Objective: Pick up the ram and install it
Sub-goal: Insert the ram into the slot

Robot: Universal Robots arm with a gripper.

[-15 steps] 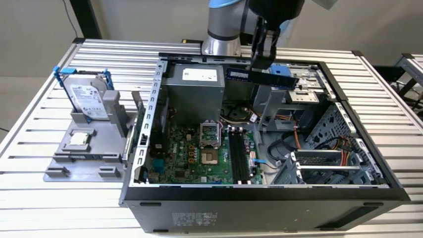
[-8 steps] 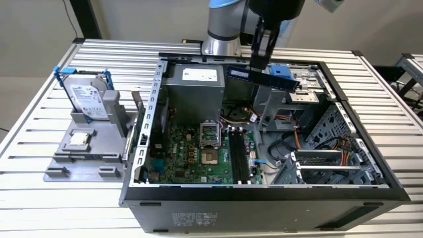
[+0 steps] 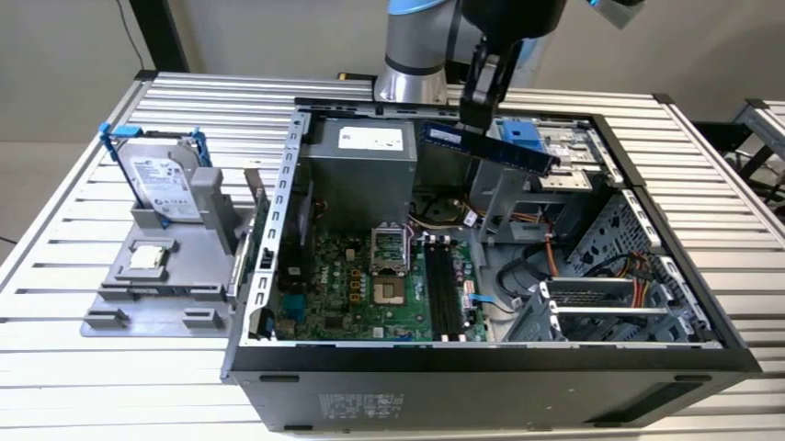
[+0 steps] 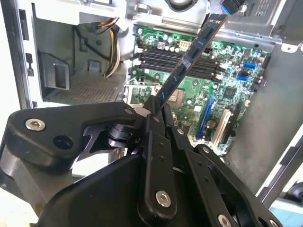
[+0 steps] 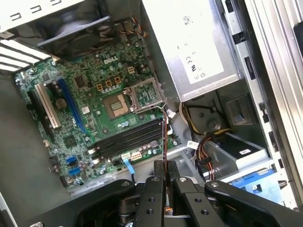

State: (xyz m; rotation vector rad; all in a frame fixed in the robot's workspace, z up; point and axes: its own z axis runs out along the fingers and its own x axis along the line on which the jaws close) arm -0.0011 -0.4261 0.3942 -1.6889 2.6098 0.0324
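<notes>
- While the arm hangs over the open computer case [image 3: 491, 354], we've got the gripper [image 3: 473, 118] clamped tight on the ram [image 3: 494, 147], pinching it partway along its upper long edge so that the stick juts out on both sides.
- That top-edge grip, we'd say, keeps the fingers clear of the long edge that has to meet a slot.
- Where's the ram? Up in the air, above the far part of the case beside the power supply [image 3: 362, 152], well apart from the motherboard [image 3: 356, 285] below and seated in nothing.
- It's tilted in the exterior view, with one end lower and out toward that view's right.
- Over to the second wrist view: the stick [image 4: 191, 54] reaches away from the gripper [image 4: 156, 108], and the green board lies beyond it.
- In the first wrist view we catch it edge-on, a thin line [image 5: 164, 137] passing the end of the memory slots [image 5: 128, 139] and not running along them, so to our eye it isn't lined up.
- Those dark slots [image 3: 448, 289] look empty.
- The case lies on its side with the panel off and the board facing up, which gives the arm a way in from above.
- Over on the exterior view's left, the grey fixture [image 3: 117, 317] holds the hard drive [image 3: 160, 175] upright and the CPU chip [image 3: 150, 256] flat, both well apart from the gripper.
</notes>
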